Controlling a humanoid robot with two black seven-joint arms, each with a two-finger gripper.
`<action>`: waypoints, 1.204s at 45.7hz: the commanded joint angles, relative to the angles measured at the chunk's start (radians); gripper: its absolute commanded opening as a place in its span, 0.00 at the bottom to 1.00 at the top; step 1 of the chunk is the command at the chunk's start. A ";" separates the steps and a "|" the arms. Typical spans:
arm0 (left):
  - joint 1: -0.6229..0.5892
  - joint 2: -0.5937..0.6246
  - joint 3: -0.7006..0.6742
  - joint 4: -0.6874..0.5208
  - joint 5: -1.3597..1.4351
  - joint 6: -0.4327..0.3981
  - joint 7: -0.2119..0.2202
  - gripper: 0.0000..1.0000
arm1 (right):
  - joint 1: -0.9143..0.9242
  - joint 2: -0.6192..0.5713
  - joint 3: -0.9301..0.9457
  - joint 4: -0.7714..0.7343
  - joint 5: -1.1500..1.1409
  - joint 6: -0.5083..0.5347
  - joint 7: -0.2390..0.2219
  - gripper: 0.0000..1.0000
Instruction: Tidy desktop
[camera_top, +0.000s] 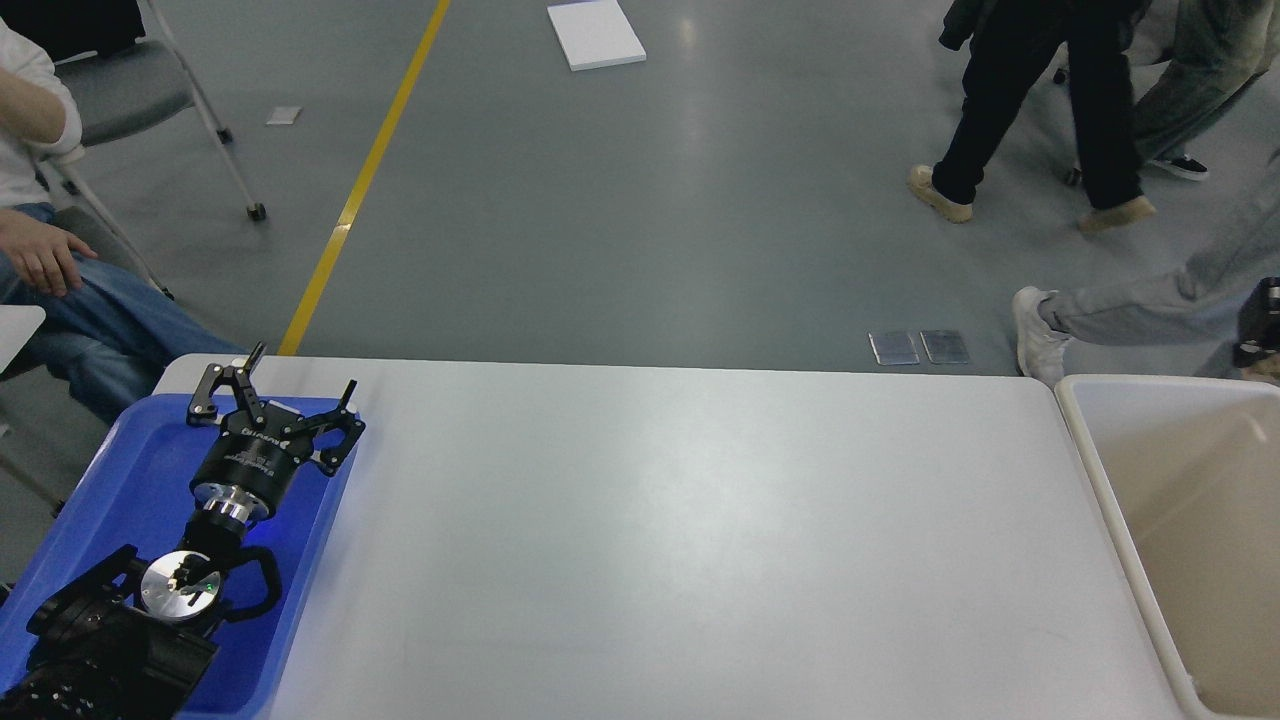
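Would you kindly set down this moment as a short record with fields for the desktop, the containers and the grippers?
desktop: light grey-white, no loose items visible on it
blue tray: at the desktop's left end, beneath the left arm
cream bin: at the right edge, nothing visible inside
left gripper: open, holding nothing, over the tray's far end
right gripper: partly in view at the right edge
surroundings: grey floor, people seated and walking beyond the desk
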 joint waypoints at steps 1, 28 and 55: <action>0.000 0.000 0.000 -0.001 0.000 0.000 0.000 1.00 | -0.244 -0.033 0.085 -0.263 0.038 -0.038 0.000 0.00; 0.000 0.000 0.000 -0.001 0.000 0.000 0.000 1.00 | -0.915 0.304 0.366 -0.694 0.192 -0.426 -0.005 0.00; 0.000 0.000 0.000 -0.001 0.000 0.000 0.000 1.00 | -1.049 0.479 0.440 -0.734 0.193 -0.620 -0.003 0.59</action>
